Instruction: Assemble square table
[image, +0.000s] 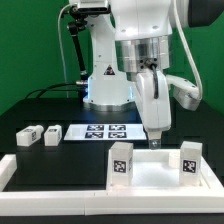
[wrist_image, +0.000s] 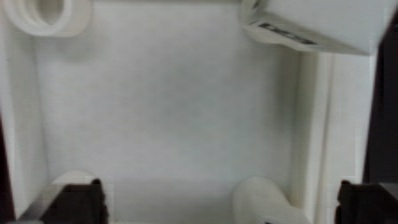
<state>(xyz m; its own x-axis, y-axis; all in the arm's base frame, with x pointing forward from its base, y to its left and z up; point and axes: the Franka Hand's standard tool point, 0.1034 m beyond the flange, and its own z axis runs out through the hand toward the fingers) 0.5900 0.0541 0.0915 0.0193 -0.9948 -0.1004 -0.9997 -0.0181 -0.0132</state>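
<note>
1. Task parts. The table top lies flat on the bench at the front of the exterior view, rim upward. Two legs stand upright on it. The first upright leg is near the middle of the view, and the second upright leg is toward the exterior view's right. Whether either is fully seated cannot be told.

2. Tool. The tool hangs low over the far part of the table top, between the two upright legs and touching neither. In the wrist view its dark fingers stand wide apart, and nothing can be seen gripped between them. A rounded white shape close by is too blurred to name.

3. Controlling relation. The two legs not yet fitted are not under the tool. The first loose leg and the second loose leg rest on the bench just beside each other, toward the exterior view's left. They are well apart from the tool, with the marker board between. They appear to lie on their sides, but the direction of their long axis is too small to fix.

4. Judgement. The next move probably calls for going lower over the table top, between the two upright legs, with the jaws open. The first upright leg stands to one side and could be clipped.
</note>
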